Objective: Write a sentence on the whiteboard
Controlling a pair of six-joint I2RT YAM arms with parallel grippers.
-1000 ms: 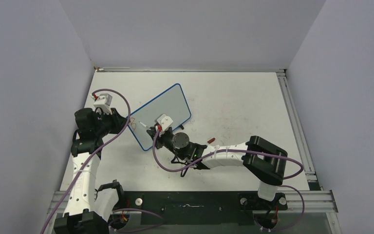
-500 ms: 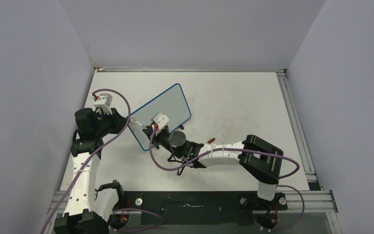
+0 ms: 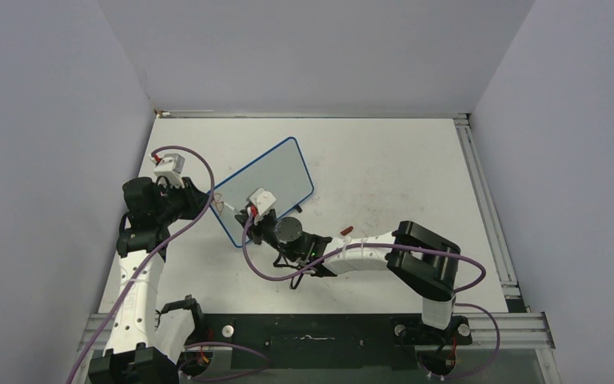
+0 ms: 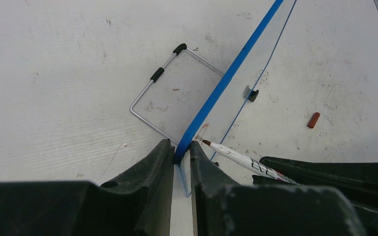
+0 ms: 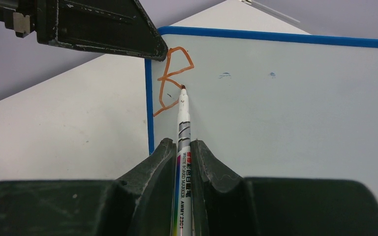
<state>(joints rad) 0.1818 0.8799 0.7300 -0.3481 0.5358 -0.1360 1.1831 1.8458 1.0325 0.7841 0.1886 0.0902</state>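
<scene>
Left gripper (image 4: pixel 181 147): clamped on blue-framed white rectangular whiteboard (image 4: pixel 236 59) edge.
Right gripper (image 5: pixel 181 146): clamped on white marker pen (image 5: pixel 183 118); tip touches the board at red handwritten letter B (image 5: pixel 174 76), upper left-centre.

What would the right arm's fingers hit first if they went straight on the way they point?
The whiteboard. The right fingers clamp a marker pointing at its face, and the tip seems to touch it beside the red letter, though depth is hard to judge.

Whiteboard (image 5: pixel 275 123) white, blue-framed — lettering (image 5: pixel 177 72) orange-red — marker (image 5: pixel 183 147) white-barrelled.
</scene>
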